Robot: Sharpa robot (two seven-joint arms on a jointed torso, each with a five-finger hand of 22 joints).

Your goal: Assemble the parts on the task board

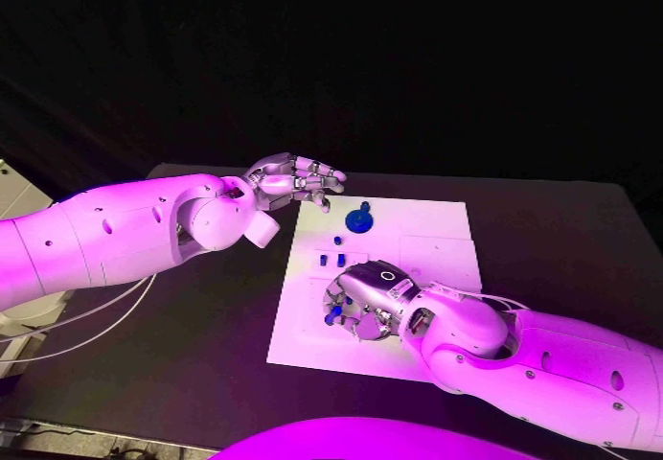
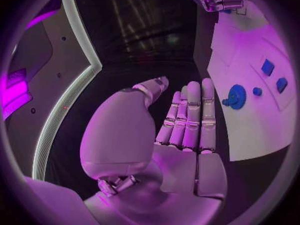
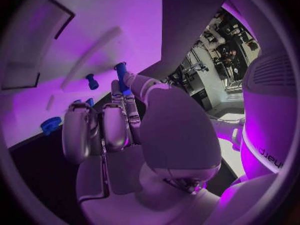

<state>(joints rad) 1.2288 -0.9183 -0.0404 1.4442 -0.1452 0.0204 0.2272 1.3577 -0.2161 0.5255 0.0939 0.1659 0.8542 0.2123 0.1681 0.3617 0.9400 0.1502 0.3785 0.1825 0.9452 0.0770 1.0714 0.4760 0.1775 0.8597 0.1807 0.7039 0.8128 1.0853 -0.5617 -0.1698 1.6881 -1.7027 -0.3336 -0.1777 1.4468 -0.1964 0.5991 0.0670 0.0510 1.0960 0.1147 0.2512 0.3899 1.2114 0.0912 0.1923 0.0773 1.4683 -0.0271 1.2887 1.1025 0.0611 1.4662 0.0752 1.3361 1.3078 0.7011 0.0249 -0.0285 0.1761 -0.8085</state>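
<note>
The right hand [image 1: 371, 299] is raised over the near half of the task board [image 1: 435, 240], fingers curled and pinching a small blue peg [image 3: 120, 77] at its tip. The left hand [image 1: 293, 180] hovers by the board's far left corner, fingers loosely spread, holding nothing. A round blue knob [image 1: 358, 222] sits on the far part, 2 small blue blocks [image 1: 331, 259] nearer. The peg looks rigid, light and smooth, likely slippery; it is best gripped across its shaft.

You have open counter [image 1: 207, 326] left of the task board [image 1: 428, 230]; the right hand [image 1: 371, 299] is over its near half and the round blue part [image 1: 358, 223] is near its far edge.
</note>
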